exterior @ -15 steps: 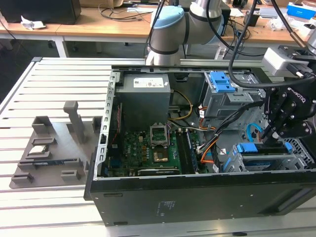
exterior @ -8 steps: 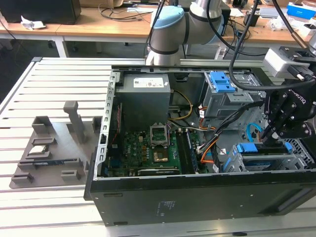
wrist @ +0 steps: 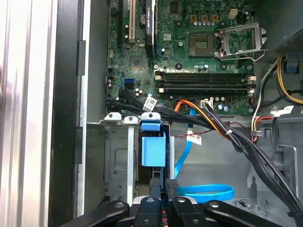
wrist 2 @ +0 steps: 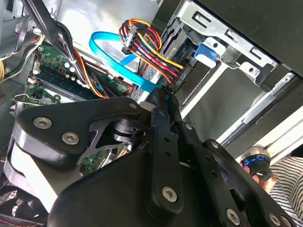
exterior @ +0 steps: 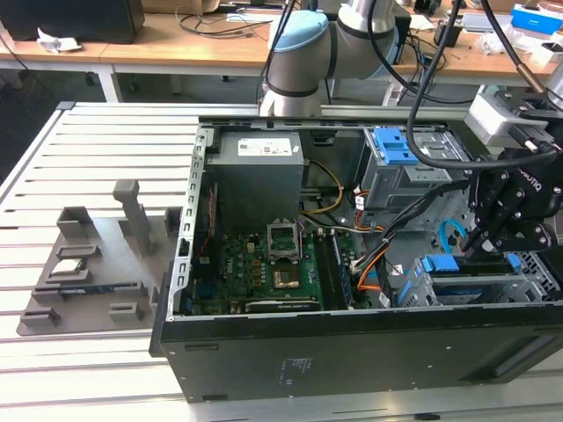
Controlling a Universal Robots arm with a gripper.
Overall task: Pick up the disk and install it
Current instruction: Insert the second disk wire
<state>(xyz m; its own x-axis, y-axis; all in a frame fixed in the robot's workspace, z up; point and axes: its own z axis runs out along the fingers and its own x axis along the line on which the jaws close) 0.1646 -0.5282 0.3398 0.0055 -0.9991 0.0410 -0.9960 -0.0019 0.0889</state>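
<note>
The disk (wrist: 154, 146) stands on edge in a slot of the metal drive cage (wrist: 118, 161) at the front corner of the open computer case. Its bright blue bracket (exterior: 440, 264) shows at the cage's top in the exterior view. My gripper (wrist: 163, 185) is right at the disk's near end, and its two black fingertips are drawn close together. In the exterior view the gripper (exterior: 479, 248) reaches down into the cage on the view's right. The second wrist view has the gripper (wrist 2: 162, 97) tips meeting beside a sliver of blue. The disk's metal face is hidden.
Cable bundles (wrist: 222, 127) and a blue flat cable (wrist: 208, 193) lie beside the cage. The motherboard (exterior: 255, 264) fills the case's middle. A grey bay with a blue latch (exterior: 393, 145) stands behind. A grey fixture (exterior: 88, 264) sits on the exterior view's left. A striped sleeve (wrist 2: 286, 184) is nearby.
</note>
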